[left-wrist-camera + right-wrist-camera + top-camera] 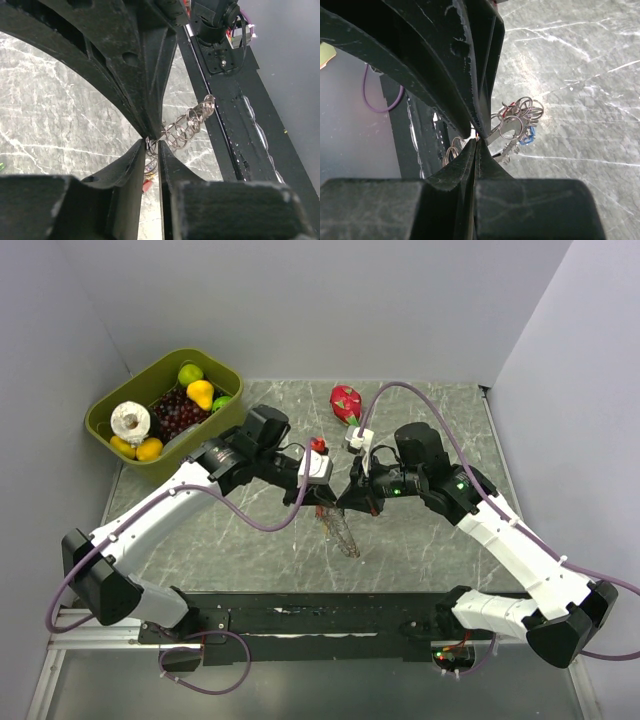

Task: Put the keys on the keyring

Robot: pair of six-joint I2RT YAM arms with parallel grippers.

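My two grippers meet tip to tip above the middle of the table. The keyring (pixel 342 536), a thin coiled wire hoop, hangs below them. In the left wrist view its coils (pixel 188 127) stretch up and right from my left gripper (pixel 153 149), whose jaws stand a narrow gap apart with wire loops pinched between them. My right gripper (pixel 477 143) is shut, and a silver key blade (pixel 504 133) runs into its tips. The other keys (pixel 521 125), on small rings with a blue head and a red one, bunch just beyond it.
A green bin (pixel 112 430) of fruit sits at the back left. A red dragon fruit (pixel 345 400) lies at the back centre. The black base rail (pixel 320 615) runs along the near edge under the arms.
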